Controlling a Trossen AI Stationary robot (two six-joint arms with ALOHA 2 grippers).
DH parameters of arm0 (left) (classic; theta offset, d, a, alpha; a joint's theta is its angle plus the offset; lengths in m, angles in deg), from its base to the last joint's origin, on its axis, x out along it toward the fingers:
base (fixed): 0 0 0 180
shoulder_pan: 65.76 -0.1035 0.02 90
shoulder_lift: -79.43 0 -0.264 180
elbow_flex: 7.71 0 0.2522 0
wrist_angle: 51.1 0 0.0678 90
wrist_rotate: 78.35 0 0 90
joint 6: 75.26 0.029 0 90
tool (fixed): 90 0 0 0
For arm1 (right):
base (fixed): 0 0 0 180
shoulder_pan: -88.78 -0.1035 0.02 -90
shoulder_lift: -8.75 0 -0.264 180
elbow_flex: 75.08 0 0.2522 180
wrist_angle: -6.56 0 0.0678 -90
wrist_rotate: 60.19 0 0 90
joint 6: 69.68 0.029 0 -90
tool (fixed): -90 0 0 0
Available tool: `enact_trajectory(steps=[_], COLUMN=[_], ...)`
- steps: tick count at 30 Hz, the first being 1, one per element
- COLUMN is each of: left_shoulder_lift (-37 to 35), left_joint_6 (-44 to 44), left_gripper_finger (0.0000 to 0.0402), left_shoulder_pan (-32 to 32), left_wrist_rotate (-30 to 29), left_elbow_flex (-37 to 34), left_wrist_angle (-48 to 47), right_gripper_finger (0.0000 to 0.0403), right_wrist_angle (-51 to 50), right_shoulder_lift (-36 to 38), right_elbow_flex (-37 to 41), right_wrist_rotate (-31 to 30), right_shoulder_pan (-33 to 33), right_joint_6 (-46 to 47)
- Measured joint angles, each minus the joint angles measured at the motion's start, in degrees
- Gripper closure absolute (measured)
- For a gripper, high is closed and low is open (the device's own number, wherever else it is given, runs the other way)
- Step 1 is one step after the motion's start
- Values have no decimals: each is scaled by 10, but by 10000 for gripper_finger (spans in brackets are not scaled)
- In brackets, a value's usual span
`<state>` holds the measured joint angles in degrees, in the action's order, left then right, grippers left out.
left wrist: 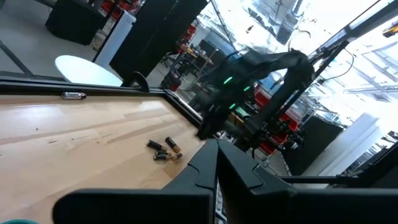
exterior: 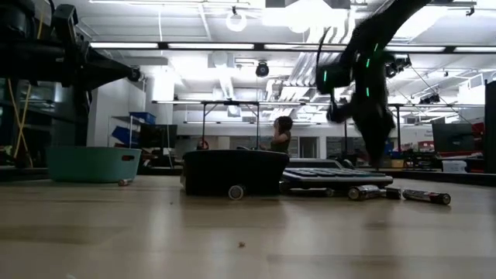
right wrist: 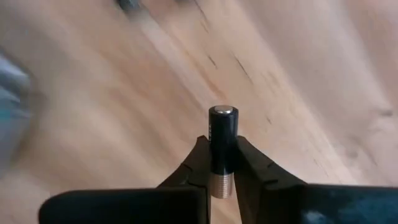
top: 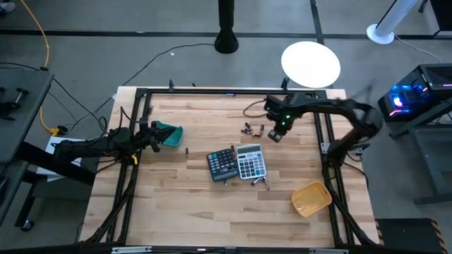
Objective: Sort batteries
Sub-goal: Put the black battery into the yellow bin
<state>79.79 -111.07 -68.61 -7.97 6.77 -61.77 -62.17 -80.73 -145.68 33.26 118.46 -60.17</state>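
We see the right gripper (right wrist: 222, 163) pinching a single battery (right wrist: 222, 146) between its fingers, its silvery end poking out past the fingertips, above bare wood just right of the table's (top: 176, 212) centre. Just left of it lies a cluster of batteries (top: 251, 129). The left gripper (left wrist: 216, 163) waits by the teal tray (top: 168, 135), jaws pressed together.

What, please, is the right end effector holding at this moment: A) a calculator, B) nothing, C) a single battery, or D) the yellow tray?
C: the right wrist view shows the right end effector shut on one battery, a dark cylinder with a metallic end standing between its fingers.
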Motion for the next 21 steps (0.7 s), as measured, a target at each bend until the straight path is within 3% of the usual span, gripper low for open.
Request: enact_trajectory(steps=[3,6,13,17,21], left_shoulder_lift=[0,0,0,0,0], left_joint_6=[0,0,0,0,0], left_gripper_finger=[401,401,401,401,401], left_shoulder_pan=[0,0,0,0,0], left_wrist_rotate=[0,0,0,0,0], left_elbow_flex=[0,0,0,0,0], left_wrist_angle=[0,0,0,0,0], right_gripper_finger=[380,380,380,380,380], right_wrist_angle=[-73,-105,-210,-136,-6], right_shoulder_lift=[81,162,250,253,252], right_elbow_flex=[6,2,19,56,109], right_wrist_rotate=[0,43,161,217,258], right_shoulder_pan=[-42,-104,-337,-475,-574], right_joint_6=[56,140,403,551,685])
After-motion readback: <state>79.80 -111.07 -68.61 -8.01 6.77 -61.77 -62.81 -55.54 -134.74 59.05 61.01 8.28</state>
